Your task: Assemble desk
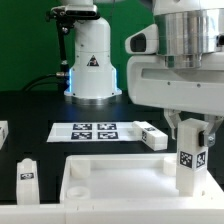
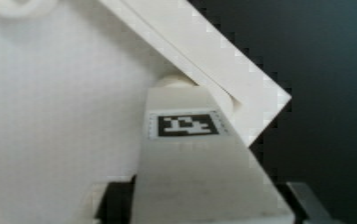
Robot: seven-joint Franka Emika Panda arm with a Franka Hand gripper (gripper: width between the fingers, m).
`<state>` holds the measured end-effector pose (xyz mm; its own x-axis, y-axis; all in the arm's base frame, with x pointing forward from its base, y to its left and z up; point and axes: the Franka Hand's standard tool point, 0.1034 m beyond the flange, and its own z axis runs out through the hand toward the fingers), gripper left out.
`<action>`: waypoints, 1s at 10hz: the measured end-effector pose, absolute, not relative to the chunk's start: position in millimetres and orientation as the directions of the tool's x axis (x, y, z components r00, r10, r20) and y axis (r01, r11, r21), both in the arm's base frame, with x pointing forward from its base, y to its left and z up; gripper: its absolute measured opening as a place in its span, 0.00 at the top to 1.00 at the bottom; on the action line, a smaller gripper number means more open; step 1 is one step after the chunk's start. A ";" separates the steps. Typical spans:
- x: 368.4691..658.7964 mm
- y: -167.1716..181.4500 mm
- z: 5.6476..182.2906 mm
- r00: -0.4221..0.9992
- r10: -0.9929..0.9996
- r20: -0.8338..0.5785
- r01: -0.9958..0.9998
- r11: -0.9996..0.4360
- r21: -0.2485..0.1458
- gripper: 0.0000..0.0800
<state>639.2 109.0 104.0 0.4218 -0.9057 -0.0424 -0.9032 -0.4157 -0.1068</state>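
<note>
The desk's large white rimmed panel [image 1: 120,185] lies flat at the front of the black table. My gripper [image 1: 189,135] is shut on a white block leg [image 1: 187,158] with a square tag, held upright over the panel's corner at the exterior view's right. In the wrist view the leg [image 2: 196,160] fills the space between my fingers [image 2: 303,200], its far end at the panel's corner rim [image 2: 219,70]. Another leg [image 1: 27,172] lies at the exterior view's left. A third leg [image 1: 152,135] lies on the table behind the panel.
The marker board [image 1: 85,131] lies flat behind the panel. The robot's white base [image 1: 92,60] stands at the back. A white part [image 1: 3,131] shows at the exterior view's left edge.
</note>
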 end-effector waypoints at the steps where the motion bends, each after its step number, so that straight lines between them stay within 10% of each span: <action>1: 638.9 109.6 103.4 0.252 -0.965 -0.069 -0.964 -0.245 -0.100 0.64; 10: 642.7 105.7 105.3 -0.397 -0.909 -0.129 -0.909 0.408 -0.082 0.64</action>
